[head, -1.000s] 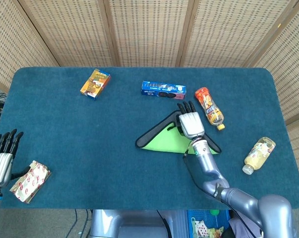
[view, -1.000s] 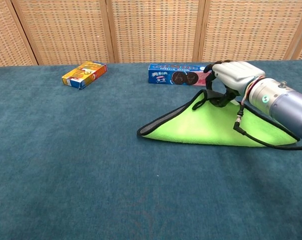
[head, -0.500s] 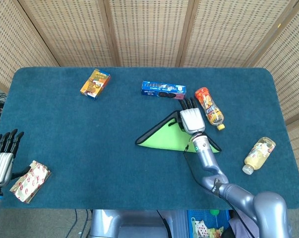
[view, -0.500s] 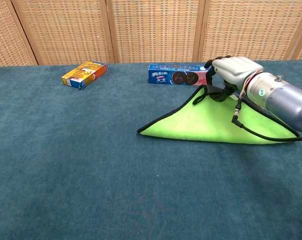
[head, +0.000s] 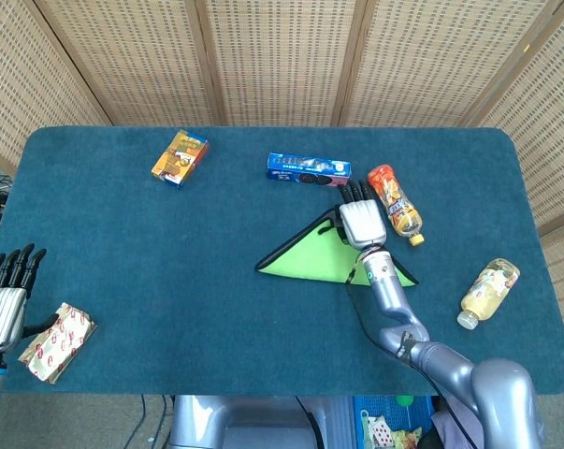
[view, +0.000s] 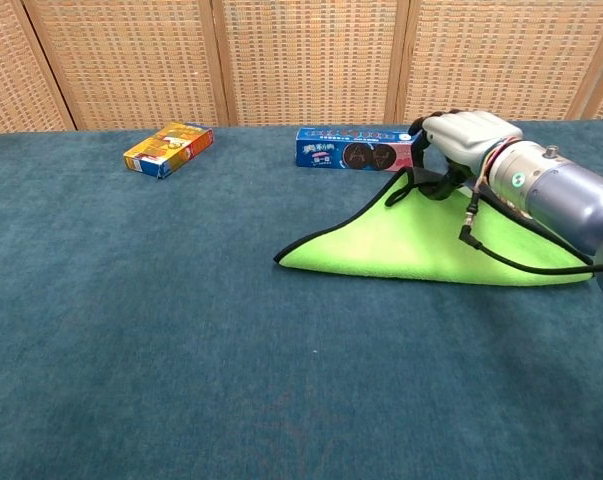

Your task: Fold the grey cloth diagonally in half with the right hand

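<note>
The grey cloth [head: 310,260] lies folded into a triangle on the blue table, its lime-green face up and a dark grey edge showing along the left side [view: 401,240]. My right hand [head: 361,220] is at the triangle's far corner. In the chest view the right hand [view: 461,135] curls its dark fingertips down and pinches that corner, which is raised a little off the table. My left hand [head: 3,295] rests at the table's near left edge with fingers straight and apart, holding nothing.
A blue cookie pack [head: 308,168] lies just beyond the cloth corner, an orange bottle [head: 395,204] right beside my right hand. A yellow bottle [head: 488,292] lies at the right, an orange box [head: 180,157] far left, a snack packet [head: 57,341] by my left hand.
My right hand has moved slightly farther from me with the cloth corner, and the folded layer has settled flatter. The left hand has not moved.
</note>
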You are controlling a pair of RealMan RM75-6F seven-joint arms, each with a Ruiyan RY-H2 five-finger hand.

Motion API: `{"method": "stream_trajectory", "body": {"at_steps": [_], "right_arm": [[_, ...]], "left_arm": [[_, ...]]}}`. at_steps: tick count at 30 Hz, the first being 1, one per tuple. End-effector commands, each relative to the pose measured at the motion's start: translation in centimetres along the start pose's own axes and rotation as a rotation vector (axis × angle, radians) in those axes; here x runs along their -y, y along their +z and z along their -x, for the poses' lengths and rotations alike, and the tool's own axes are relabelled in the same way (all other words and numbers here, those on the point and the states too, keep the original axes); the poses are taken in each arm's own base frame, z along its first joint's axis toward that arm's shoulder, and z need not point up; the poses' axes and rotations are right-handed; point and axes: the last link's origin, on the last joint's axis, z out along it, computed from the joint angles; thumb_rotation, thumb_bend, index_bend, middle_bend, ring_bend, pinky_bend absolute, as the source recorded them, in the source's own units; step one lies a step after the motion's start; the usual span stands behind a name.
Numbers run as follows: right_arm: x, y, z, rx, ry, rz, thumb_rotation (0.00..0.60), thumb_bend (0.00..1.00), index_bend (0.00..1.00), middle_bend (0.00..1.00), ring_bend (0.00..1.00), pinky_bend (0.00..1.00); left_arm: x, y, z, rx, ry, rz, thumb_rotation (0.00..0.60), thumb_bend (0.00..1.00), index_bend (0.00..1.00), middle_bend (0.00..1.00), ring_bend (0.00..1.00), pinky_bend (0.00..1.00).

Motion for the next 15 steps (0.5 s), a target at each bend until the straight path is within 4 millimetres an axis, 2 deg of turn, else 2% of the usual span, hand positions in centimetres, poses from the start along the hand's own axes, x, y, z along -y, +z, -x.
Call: {"method": "stream_trajectory", "body": {"at_steps": [1,15], "right_arm": [[-0.13,0.21,-0.01,0.003,0.004,0.006,0.600,0.48,0.58,0.13,0.00,0.00],[0.14,1.02,0.02,0.015,-0.002,0.006,0.600,0.49,0.58,0.13,0.00,0.00]], "left_arm": [[0.00,0.00,-0.04,-0.002,-0.001,-0.001,0.600,0.17,0.00,0.00,0.00,0.00],[0.05,0.00,-0.02,-0.001,-0.001,-0.002,0.600,0.17,0.00,0.00,0.00,0.00]]}}
